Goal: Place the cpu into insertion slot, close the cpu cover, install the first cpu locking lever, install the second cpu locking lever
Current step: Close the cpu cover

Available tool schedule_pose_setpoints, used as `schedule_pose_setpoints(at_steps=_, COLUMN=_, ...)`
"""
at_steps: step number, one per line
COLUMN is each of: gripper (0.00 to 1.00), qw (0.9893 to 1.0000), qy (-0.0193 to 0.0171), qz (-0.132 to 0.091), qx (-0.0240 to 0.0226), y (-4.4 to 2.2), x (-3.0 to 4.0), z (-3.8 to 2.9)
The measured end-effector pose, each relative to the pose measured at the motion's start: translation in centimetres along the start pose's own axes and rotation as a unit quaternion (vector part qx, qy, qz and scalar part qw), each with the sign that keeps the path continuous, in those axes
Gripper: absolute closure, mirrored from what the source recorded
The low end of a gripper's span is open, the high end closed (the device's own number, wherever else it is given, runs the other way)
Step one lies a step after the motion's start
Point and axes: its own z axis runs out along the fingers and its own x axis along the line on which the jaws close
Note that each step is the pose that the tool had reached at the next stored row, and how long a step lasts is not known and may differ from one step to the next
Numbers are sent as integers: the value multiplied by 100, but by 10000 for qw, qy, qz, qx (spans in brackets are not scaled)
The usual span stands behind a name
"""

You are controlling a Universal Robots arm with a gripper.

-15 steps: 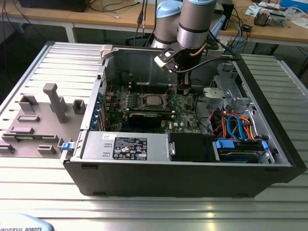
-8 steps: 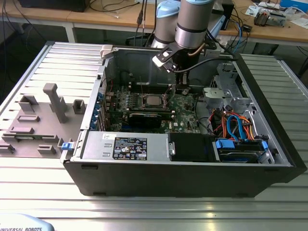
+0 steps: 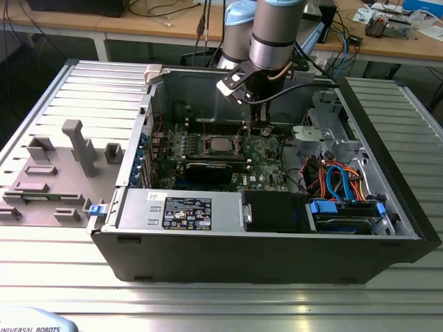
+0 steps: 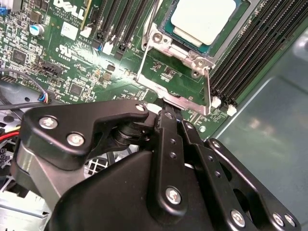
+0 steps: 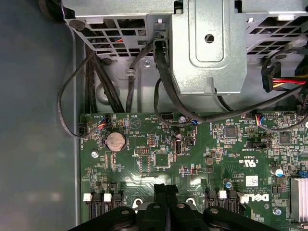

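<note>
The cpu (image 4: 202,19), a flat square chip with a dull silver top, lies in the insertion slot (image 3: 210,144) on the green motherboard. The cpu cover (image 4: 145,58), a thin silver frame with a square window, stands swung up off the chip, and green board shows through its window. My gripper (image 4: 166,113) is shut, its black fingertips (image 5: 166,188) pressed together with their ends at the cover's raised free edge. In the exterior view the gripper (image 3: 255,128) hangs inside the open case, just to that view's right of the socket.
Long black memory slots (image 4: 250,53) flank the socket on both sides. A black graphics card (image 3: 208,171) lies in front of it. A silver drive cage (image 5: 207,48), black cables (image 5: 96,82), orange and blue cables (image 3: 339,180) and the case walls (image 3: 263,256) hem the board in.
</note>
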Motion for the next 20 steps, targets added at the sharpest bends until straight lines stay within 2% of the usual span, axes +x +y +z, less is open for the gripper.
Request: schedule_pose_setpoints(at_steps=20, gripper=89, qw=10000, qy=0, qz=0, qx=0, y=-66, x=-1, z=-1)
